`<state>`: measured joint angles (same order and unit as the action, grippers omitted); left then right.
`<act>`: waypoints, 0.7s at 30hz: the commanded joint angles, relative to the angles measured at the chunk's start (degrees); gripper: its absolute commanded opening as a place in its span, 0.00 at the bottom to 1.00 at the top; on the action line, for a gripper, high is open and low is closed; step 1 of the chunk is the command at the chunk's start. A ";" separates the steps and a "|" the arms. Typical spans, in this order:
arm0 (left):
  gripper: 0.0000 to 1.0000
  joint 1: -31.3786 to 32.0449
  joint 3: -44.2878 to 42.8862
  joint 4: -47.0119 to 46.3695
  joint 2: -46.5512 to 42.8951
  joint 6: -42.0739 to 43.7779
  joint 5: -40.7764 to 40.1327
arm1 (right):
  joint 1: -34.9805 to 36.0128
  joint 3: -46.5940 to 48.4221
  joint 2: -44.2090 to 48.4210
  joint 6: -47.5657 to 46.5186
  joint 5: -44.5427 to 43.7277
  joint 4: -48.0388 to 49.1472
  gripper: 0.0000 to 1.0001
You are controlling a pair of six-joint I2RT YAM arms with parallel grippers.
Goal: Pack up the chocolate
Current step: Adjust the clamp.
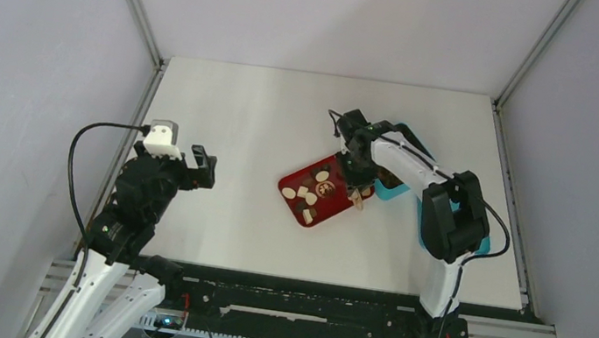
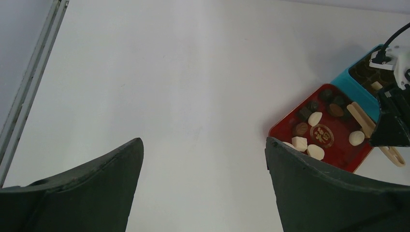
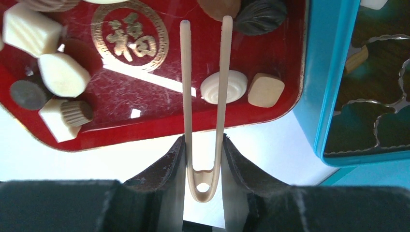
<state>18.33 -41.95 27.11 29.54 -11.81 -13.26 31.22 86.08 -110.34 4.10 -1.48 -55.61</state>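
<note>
The chocolate is several small cream, tan and dark pieces lying in a red tray with a gold emblem. My right gripper is shut on the hinged end of tan wooden tongs. The tong arms reach over the tray with their tips apart and nothing between them. One arm passes over a cream swirled piece. In the top view the right gripper hangs over the tray's right edge. My left gripper is open and empty, far left of the tray, and its wrist view shows only table between the fingers.
A teal box with a dark brown grid insert lies right of the tray, touching it; one cell holds a tan piece. It also shows in the top view and the left wrist view. Grey walls enclose the table.
</note>
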 commanded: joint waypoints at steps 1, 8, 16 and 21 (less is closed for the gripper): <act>1.00 -0.40 1.12 -2.90 0.83 -2.59 2.43 | 1.77 2.49 6.78 -1.20 0.53 2.03 0.25; 1.00 -0.40 2.17 -8.22 0.96 -12.14 9.75 | 4.50 -0.48 11.65 -1.49 2.40 6.50 0.26; 1.00 -0.18 6.78 -19.74 4.69 -22.25 17.99 | 7.92 -5.29 18.48 -1.62 4.43 13.82 0.27; 0.99 2.61 6.86 -26.27 10.55 -25.52 19.84 | 9.74 -7.75 21.49 -2.05 4.77 17.29 0.27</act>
<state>18.72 -35.35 10.61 36.62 -32.67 3.01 39.68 79.29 -92.97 3.05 2.26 -44.47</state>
